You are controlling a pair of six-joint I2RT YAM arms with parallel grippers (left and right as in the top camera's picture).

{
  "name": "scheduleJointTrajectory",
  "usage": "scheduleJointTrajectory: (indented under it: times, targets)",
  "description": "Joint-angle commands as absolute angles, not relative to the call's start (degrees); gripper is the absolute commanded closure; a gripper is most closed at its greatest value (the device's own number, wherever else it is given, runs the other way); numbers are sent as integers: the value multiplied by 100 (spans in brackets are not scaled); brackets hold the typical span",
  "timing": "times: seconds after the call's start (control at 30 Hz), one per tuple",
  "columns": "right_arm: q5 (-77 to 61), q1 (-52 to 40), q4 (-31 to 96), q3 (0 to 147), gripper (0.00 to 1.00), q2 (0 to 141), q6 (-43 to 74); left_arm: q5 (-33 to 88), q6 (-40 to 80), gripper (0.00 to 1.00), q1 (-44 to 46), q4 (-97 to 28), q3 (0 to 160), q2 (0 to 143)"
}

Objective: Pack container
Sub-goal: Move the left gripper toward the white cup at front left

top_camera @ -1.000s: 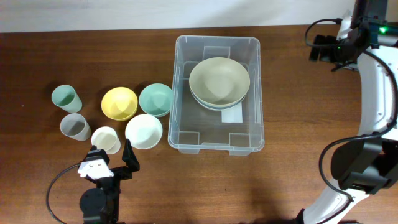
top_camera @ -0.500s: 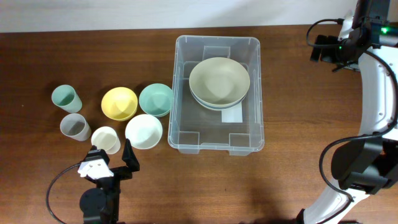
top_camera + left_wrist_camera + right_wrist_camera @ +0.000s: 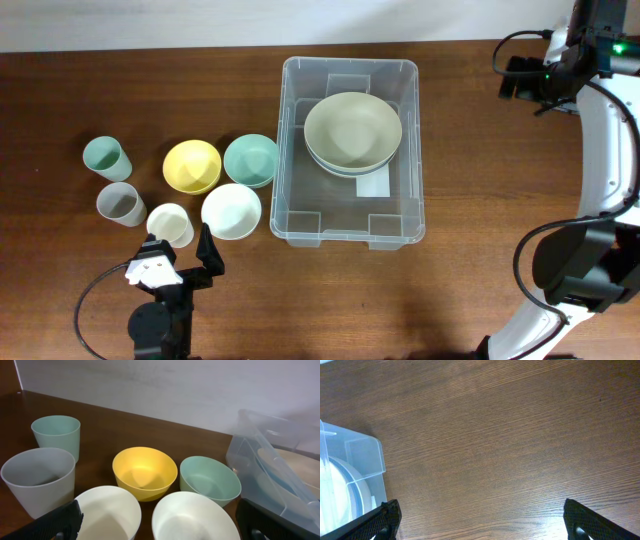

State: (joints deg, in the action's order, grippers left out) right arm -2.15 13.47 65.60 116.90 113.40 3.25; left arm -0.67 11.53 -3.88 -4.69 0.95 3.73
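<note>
Your large clear plastic rectangular container [image 3: 345, 212] sits on the dark wooden table [image 3: 470, 200], a little right of centre, with its white label showing on the base. Inside it, toward the far end, a big beige round bowl [image 3: 352, 128] is nested in a pale green one.

To the container's left you have a loose group: a mint-green bowl [image 3: 251, 160] just beside the container wall, a yellow bowl [image 3: 192, 166] next to it, and a white bowl [image 3: 231, 211] nearer you. Further left stand a mint-green cup [image 3: 104, 158], a grey cup [image 3: 120, 204] and a cream cup [image 3: 170, 224].

Your left gripper [image 3: 180, 250] hangs just short of the cream cup and white bowl, fingers spread wide and holding nothing. Your right gripper [image 3: 482, 520] is over bare wood beyond the container's far right corner, fingers likewise wide apart and empty.
</note>
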Motion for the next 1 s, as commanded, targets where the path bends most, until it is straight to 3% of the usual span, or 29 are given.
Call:
scheduleJointTrajectory:
  times: [0.0,0.23,0.37,0.5,0.63,0.9,0.97]
  targets:
    - [-165,1374,6563,11743,1,11286,386,-97,1059,0,-377,-294,56,331]
    - [-167,1374,6563,11743,1,11286,386,-165,1063,0,-388,14,340,338]
    - [-165,1374,6563,11743,1,11286,386,-1402,1122,0,-392,-1299,1603,701]
    - [-165,1374,6560,11743,1,11286,386,-1339,1122,0,-390,-1876,2585,1404]
    - [-167,1374,6563,11743,1,11286,386,-902,1120,0,-390,-1881,2705,1616]
    - [-167,1374,6563,11743,1,11286,386,-1243,1258,0,-392,-2043,2705,1616]
    - [-165,1374,6563,11743,1,11286,386,-1789,1638,0,-392,-2272,2705,1619]
